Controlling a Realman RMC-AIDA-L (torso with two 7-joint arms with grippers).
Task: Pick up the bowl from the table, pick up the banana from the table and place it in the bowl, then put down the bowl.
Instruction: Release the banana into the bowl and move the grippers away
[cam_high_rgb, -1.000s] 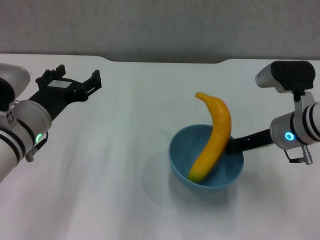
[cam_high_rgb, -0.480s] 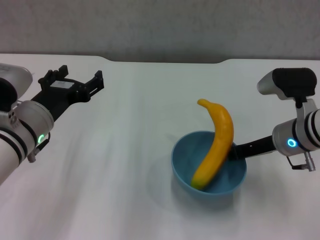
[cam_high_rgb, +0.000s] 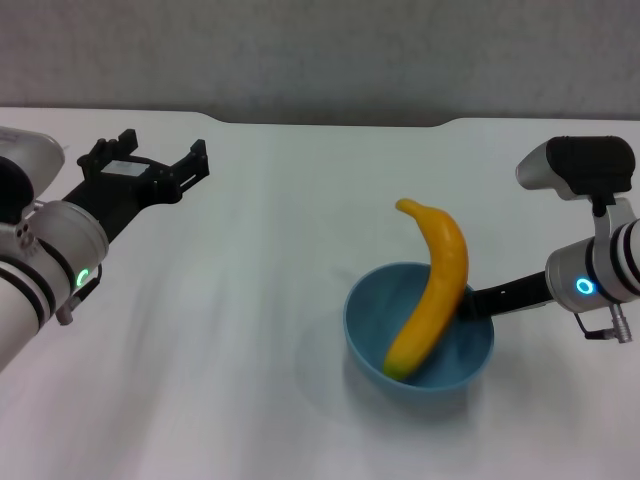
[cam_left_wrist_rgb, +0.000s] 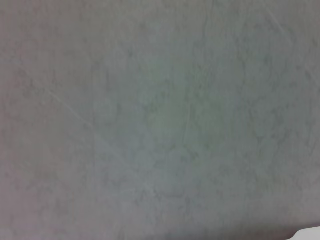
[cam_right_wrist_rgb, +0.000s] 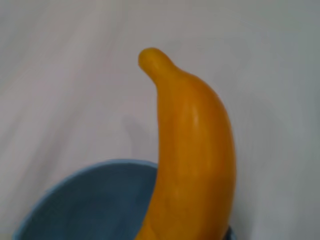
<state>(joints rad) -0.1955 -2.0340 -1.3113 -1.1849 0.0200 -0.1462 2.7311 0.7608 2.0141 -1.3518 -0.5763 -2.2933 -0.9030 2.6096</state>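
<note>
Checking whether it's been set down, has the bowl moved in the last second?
Yes. The bowl with the banana has shifted slightly down and rightward, away from the table's far-edge notch, held by the right gripper; steady over the last half second.

The large, plain white, flat tabletop (cam_high_rgb: 250, 300) spans the head view, with a shallow notch along its far edge below a grey wall (cam_high_rgb: 320, 50). 1 thing sits on it: a round, deep, light-blue glossy bowl (cam_high_rgb: 372, 318), right of centre, casting a soft shadow on the white surface.
</note>
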